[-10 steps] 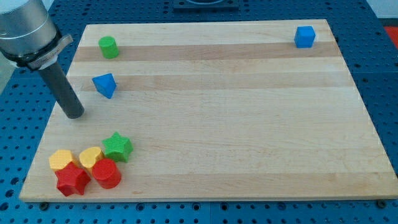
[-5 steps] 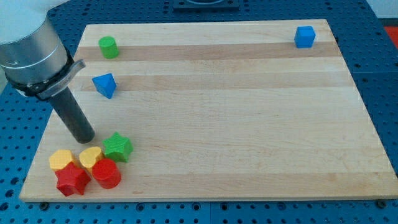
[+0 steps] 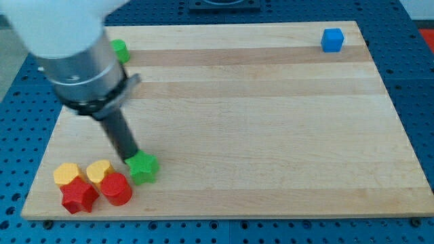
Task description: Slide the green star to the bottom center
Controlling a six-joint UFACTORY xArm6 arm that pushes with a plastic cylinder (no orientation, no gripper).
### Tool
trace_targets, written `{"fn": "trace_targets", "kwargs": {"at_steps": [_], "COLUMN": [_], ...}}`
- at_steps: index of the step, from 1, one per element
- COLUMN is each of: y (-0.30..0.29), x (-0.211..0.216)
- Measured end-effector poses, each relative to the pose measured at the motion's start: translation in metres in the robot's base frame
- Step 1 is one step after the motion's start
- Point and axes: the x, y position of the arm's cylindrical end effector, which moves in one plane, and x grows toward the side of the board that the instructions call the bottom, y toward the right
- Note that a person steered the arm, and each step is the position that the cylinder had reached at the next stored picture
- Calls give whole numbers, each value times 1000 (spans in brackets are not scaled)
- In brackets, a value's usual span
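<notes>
The green star lies on the wooden board at the view's lower left. My tip touches the star's upper-left side. The arm's body covers the board's upper left and hides the blue block that lay there. The star sits just right of a cluster of other blocks.
A yellow block, a yellow heart, a red star and a red cylinder are clustered at the lower left. A green cylinder peeks out by the arm at the top left. A blue cube sits at the top right.
My tip moved down and to the right, reached the green star and pushed it a little to the right and down. The arm now hides the blue block.
</notes>
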Motion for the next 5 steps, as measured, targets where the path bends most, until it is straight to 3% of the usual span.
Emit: {"fn": "trace_targets", "kwargs": {"at_steps": [2,3,5], "y": [54,53,-4], "x": [3,-5,-35]}}
